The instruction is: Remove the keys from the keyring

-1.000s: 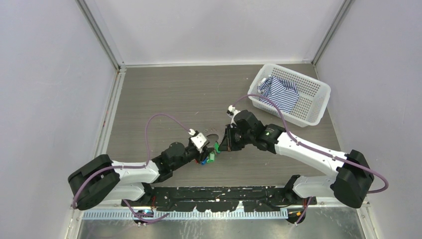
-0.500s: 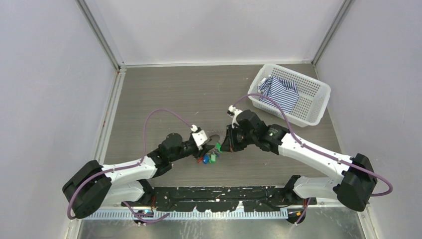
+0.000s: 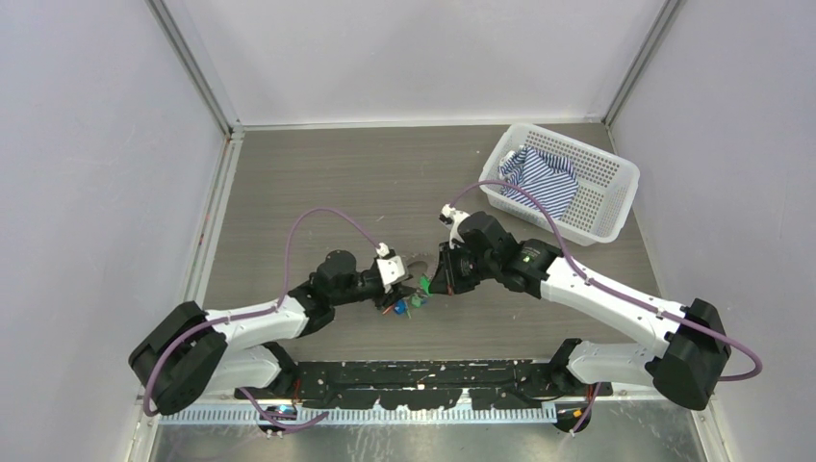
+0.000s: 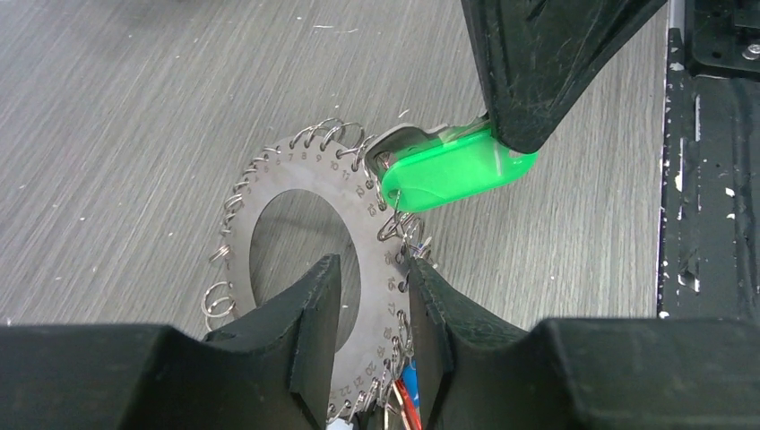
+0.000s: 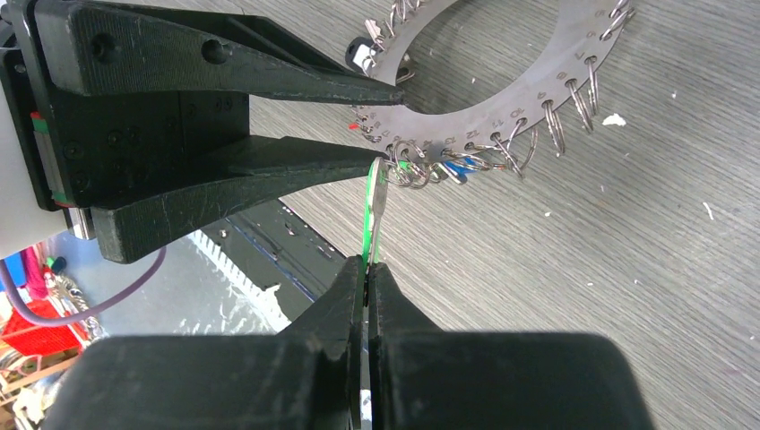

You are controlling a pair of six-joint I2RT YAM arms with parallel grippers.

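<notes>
**Keyring point(image 4: 309, 175) between left fingers, green key point(image 4: 453, 170) pinched right**

Closing the left end effector on the keyring's flat band, near the middle of the desk point(image 4: 134, 107), between both arms. Squeezing the green key's plastic head in the fully closed right end effector point(image 5: 367, 269), key hooked to a rim loop.

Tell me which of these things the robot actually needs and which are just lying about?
Job: flat grey metal keyring with wire loops; green plastic-tagged key, pinched in the right fingers; blue-tagged key; left fingers astride the ring's band.
Lying about: white perforated plastic basket; blue-striped cloth inside it.
</notes>
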